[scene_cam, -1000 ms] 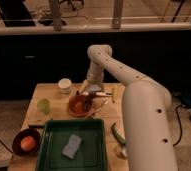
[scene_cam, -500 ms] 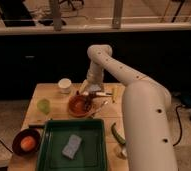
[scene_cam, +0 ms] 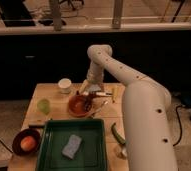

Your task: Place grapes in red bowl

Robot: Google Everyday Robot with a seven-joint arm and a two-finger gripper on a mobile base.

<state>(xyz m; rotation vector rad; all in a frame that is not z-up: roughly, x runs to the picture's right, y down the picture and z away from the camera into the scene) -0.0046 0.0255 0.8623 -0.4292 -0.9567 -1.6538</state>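
Observation:
The red bowl (scene_cam: 78,105) sits in the middle of the wooden table (scene_cam: 51,95), just behind the green tray. My gripper (scene_cam: 89,94) hangs from the white arm right over the bowl's right rim. A small dark shape at the gripper's tip, over the bowl's right side, may be the grapes (scene_cam: 87,101), but I cannot make out whether it is held or lying in the bowl.
A green tray (scene_cam: 55,146) with a grey-blue sponge (scene_cam: 72,146) fills the table's front. A maroon bowl (scene_cam: 19,139) with an orange fruit (scene_cam: 28,143) is front left. A white cup (scene_cam: 65,85) and a green cup (scene_cam: 43,105) stand at the back left. A green vegetable (scene_cam: 117,135) lies at right.

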